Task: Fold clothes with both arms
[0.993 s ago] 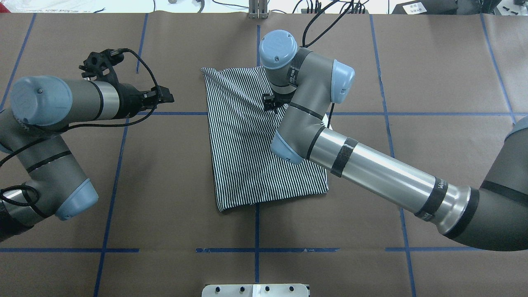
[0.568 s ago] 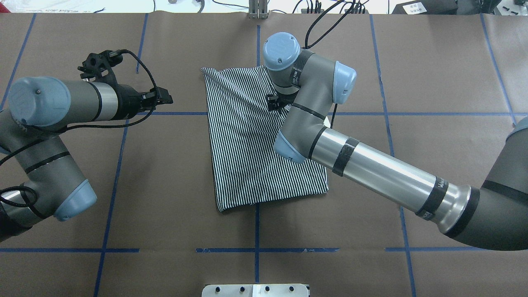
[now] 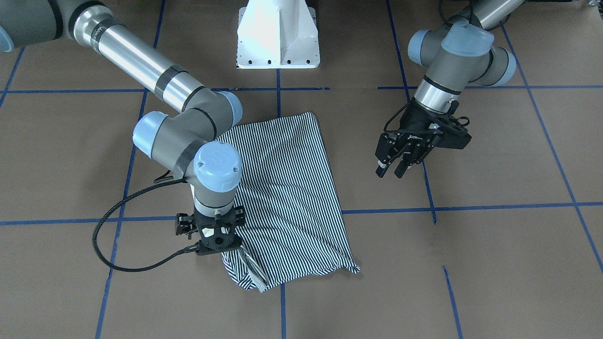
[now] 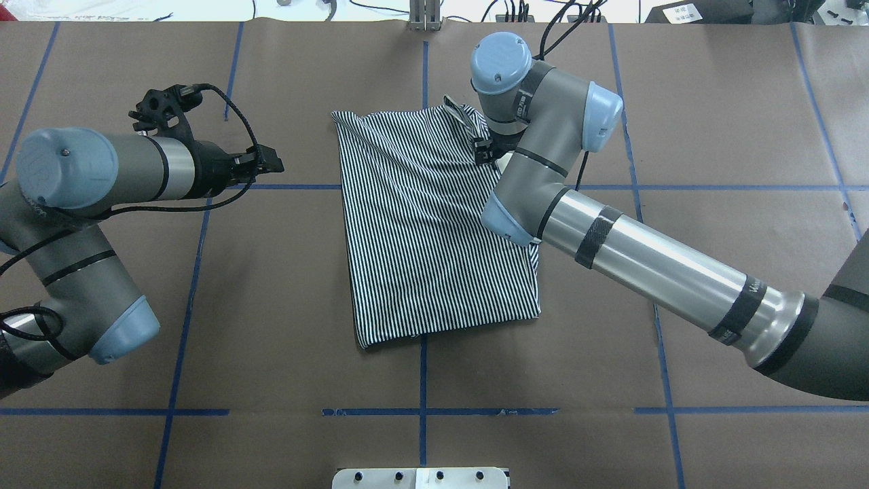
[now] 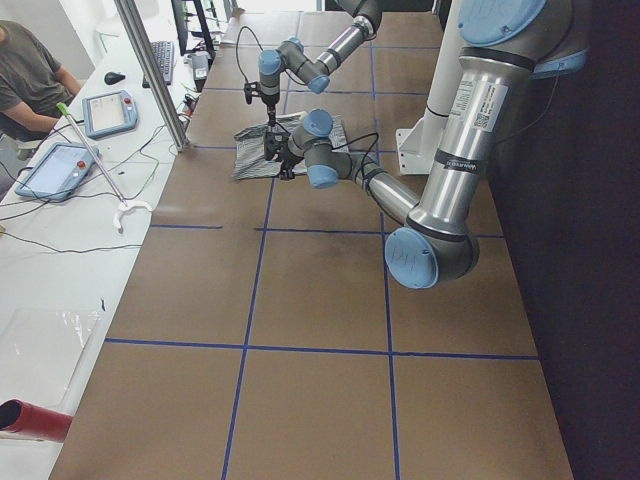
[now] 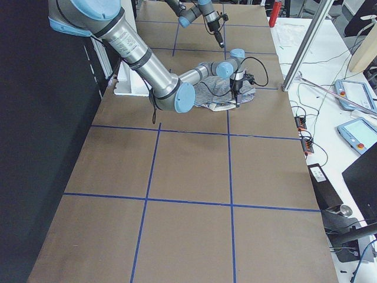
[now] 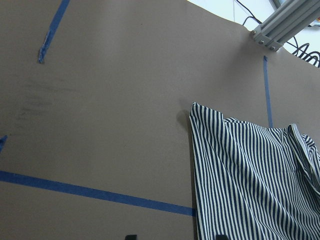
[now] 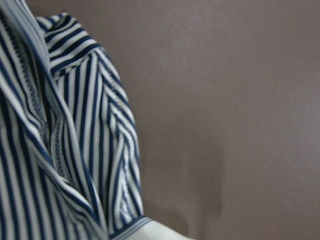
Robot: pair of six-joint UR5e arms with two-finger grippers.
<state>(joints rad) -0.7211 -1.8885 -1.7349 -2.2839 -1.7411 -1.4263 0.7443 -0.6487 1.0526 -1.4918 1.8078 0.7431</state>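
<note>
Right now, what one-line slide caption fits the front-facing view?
Right gripper low over the bunched corner of the striped polo shirt; left gripper hangs open over the table beside it.

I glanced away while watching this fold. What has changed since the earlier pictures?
The right arm swung to the robot's right and farther from its base. The right claw, open and holding nothing, stayed low over the polo shirt's bunched far right corner. The left arm and the open left claw stayed beside the shirt, and the near hem stayed put.
</note>
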